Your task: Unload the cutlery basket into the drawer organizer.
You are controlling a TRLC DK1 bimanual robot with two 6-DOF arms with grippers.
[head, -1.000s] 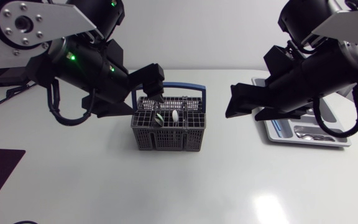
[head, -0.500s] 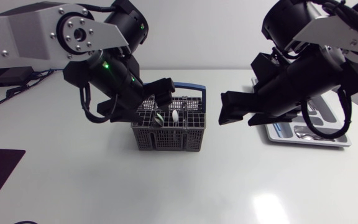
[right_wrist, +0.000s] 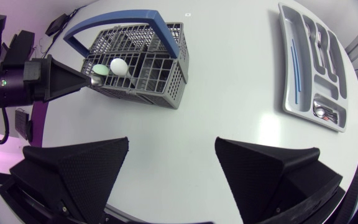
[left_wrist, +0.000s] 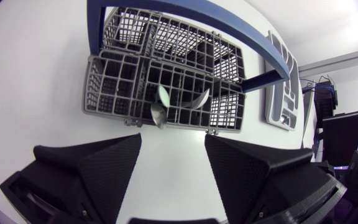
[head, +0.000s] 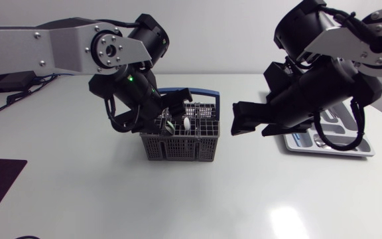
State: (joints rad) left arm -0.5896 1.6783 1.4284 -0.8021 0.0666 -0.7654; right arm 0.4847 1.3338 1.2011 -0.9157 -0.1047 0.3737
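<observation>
- The grey plastic drawer organizer (head: 296, 142) lies at the right side of the white bench (head: 178, 199); from above the right arm covers most of it, leaving only its near rim and one end showing; the right wrist view shows it whole, with a thin blue item (right_wrist: 293, 62) in a long slot and something shiny (right_wrist: 321, 109) in an end compartment, too small to name.
- The grey lattice cutlery basket with a blue hoop handle (head: 178, 143) stands mid-bench; a white spoon bowl (right_wrist: 118, 65) and a pale green spoon bowl (right_wrist: 99, 70) stick up out of it, their handles lost inside the lattice.
- The left end effector (left_wrist: 173, 140) points down at the basket's left end; its fingers are spread wide and hold nothing; whether it touches the rim is hard to tell.
- The right end effector (head: 243, 119) hovers just right of the basket, apart from it; its fingers are wide apart and empty; its arm stretches in over the organizer.
</observation>
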